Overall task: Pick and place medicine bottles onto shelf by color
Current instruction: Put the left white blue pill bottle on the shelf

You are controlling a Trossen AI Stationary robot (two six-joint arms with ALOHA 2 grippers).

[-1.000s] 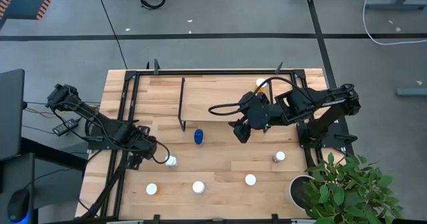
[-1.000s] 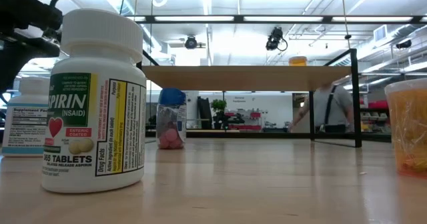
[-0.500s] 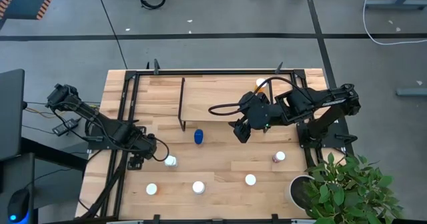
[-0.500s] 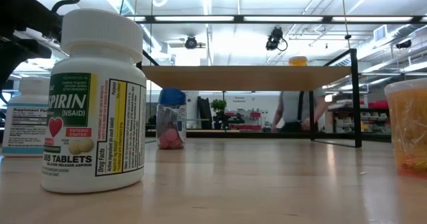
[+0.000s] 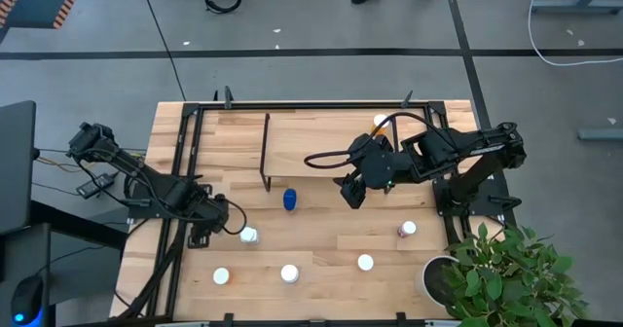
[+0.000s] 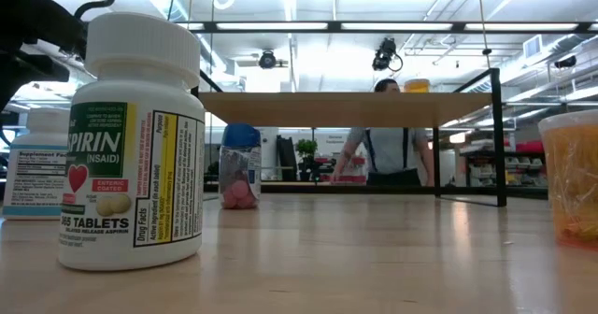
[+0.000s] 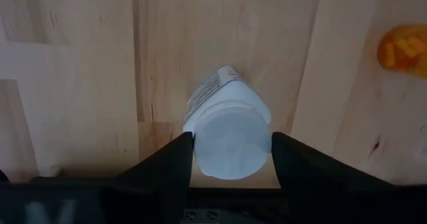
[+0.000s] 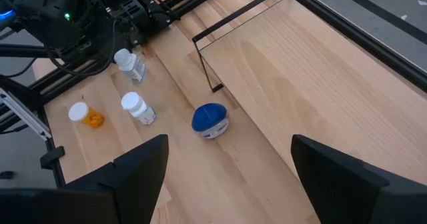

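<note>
The left gripper (image 7: 231,184) stands low over the table with a white bottle (image 7: 229,132) between its fingers (image 7: 168,163); the jaws flank the cap closely, and whether they already pinch it cannot be told; the step in hand is judged to be the grasp. The next move calls for a firm hold, then a lift toward the shelf (image 5: 331,147), well apart from this gripper. The right gripper (image 5: 350,193) hangs spread wide over the shelf's edge, empty; the blue bottle (image 8: 210,119) stands just ahead of it.

Your left gripper (image 5: 237,232) straddles the white bottle (image 5: 249,236); your right gripper (image 5: 349,195) hovers spread, just right of the blue bottle (image 5: 289,200).
</note>
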